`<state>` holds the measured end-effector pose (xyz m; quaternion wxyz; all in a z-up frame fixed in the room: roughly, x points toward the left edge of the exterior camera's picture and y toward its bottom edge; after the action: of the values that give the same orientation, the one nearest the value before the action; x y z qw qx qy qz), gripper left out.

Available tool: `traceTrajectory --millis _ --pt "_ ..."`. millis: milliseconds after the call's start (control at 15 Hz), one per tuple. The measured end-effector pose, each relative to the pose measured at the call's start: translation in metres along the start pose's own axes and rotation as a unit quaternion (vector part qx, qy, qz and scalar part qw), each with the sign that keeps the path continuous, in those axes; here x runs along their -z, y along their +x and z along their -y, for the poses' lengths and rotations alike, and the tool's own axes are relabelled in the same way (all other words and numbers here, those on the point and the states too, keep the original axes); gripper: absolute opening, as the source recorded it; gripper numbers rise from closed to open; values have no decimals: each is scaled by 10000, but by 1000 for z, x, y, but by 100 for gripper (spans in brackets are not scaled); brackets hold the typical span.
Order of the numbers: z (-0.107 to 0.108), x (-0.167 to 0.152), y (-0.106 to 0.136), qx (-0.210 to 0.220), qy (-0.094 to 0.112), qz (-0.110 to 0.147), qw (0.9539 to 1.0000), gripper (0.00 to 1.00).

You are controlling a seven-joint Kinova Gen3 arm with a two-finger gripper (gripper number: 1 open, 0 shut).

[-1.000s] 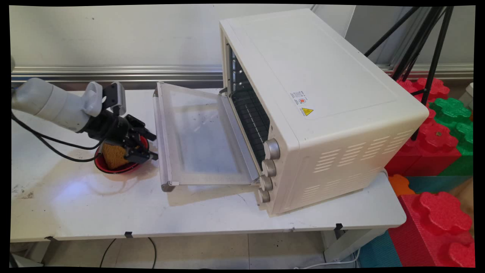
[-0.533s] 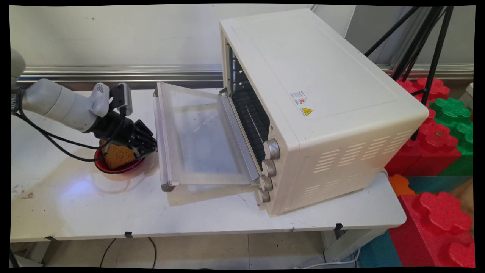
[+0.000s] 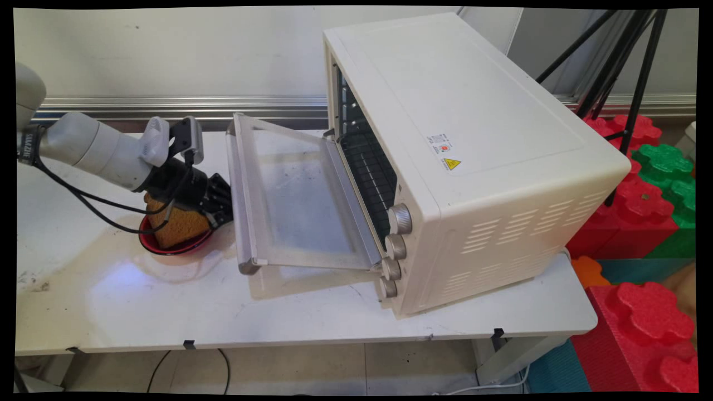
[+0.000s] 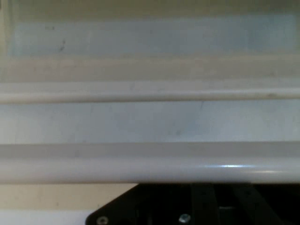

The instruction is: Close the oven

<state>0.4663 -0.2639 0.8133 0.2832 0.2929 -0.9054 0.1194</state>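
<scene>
Oven [image 3: 473, 145] fills the middle and right of my main view. Its door [image 3: 295, 195] hangs open, nearly flat, with the handle bar [image 3: 238, 195] right against my gripper [image 3: 220, 201] at centre left. The claw's shut. Just left, bread [image 3: 178, 225] stands in a red bowl [image 3: 167, 246].

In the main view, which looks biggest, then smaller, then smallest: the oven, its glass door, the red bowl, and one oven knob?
1. Oven, by far the biggest.
2. Glass door, hanging open.
3. Red bowl, partly hidden by the hand and the brown bread in it.
4. Knob, the smallest.
</scene>
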Motion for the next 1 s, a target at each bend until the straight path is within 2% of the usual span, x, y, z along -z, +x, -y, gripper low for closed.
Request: traceTrajectory --millis 667,1000 --pt "-3 13 39 200 3 -453 9988 0" --pt "2 21 69 282 -41 -647 9975 0"
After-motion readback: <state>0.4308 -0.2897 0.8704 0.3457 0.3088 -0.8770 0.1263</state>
